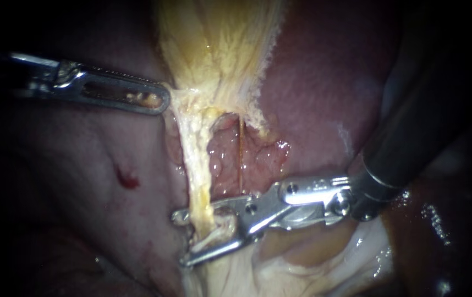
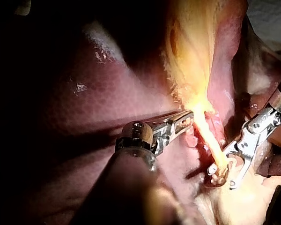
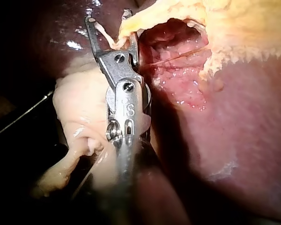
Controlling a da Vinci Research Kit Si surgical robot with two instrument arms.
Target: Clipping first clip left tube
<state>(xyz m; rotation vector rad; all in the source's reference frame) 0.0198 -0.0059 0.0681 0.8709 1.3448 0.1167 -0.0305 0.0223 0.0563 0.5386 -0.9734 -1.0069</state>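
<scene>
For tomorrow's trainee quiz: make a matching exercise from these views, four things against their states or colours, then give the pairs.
Things:
1. left instrument
2. right instrument
3. left tube
4. liver

States or colours:
A. dark red surface
B. jaws open, astride a tube
C. pale yellow, stretched taut
D. jaws shut on the edge of the gallbladder

Pairs: 1-D, 2-B, 3-C, 4-A.

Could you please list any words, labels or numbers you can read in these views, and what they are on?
On the slender steel right instrument: a stamped mark, too small to read.
On the steel left instrument: nothing legible.
On the dark red liver and yellowish tissue: no text.
</scene>
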